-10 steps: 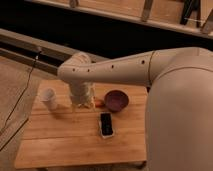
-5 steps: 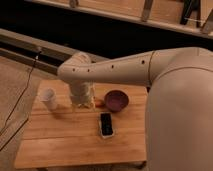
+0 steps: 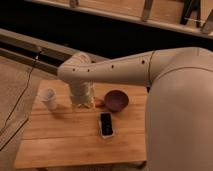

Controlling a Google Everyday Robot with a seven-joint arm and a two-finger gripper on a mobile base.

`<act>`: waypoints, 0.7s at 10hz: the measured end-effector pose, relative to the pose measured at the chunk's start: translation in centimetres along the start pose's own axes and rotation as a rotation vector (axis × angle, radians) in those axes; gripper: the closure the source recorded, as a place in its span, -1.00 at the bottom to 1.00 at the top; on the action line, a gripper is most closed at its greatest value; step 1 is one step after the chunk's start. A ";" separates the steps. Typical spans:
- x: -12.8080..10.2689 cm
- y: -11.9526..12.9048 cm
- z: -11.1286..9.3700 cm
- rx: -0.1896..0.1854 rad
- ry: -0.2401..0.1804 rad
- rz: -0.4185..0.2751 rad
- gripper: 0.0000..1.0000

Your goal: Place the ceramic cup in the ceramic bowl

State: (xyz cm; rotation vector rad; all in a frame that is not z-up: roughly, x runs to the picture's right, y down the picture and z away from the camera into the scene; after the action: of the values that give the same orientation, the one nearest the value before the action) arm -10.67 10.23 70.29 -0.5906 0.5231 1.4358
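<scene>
Wooden planks make up the low table (image 3: pixel 65 145) that fills the lower left of the frame, set on a dull grey-brown floor. Behind it, across the upper part of the frame, runs a long pale ledge (image 3: pixel 30 42) with deep shadow above it. A thin dark cable (image 3: pixel 26 85) trails down the floor at the left edge.

The robot's bulky white arm (image 3: pixel 125 67) enters from the right, where its body takes up most of that side, and reaches leftward over the back of the table. Near the middle of the frame it bends at a rounded joint and points straight down. The gripper (image 3: pixel 83 102) hangs at its end, over the tabletop or touching it; which of the two cannot be told. Its jaws stand wide.

The ceramic cup (image 3: pixel 49 98), small and white, stands upright near the table's far left edge, just left of the gripper and apart from it. The ceramic bowl (image 3: pixel 116 100), dark maroon and shallow, sits to the right of the gripper toward the back of the table, with its opening up. The gripper is between the two. A small orange thing (image 3: pixel 100 104), too blurred to name, lies beside the bowl's left rim. A dark phone (image 3: pixel 106 124) lies flat on the boards in front of the bowl, nearer the table's middle.
</scene>
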 end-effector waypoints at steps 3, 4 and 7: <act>0.0 0.0 0.0 0.000 0.000 0.000 -0.30; 0.0 0.0 0.0 0.000 0.000 0.000 -0.30; -0.5 0.6 0.4 0.021 0.009 -0.025 -0.30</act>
State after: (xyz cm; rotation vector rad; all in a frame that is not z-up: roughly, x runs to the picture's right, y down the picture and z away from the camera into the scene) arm -11.29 10.10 70.89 -0.5846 0.5357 1.4033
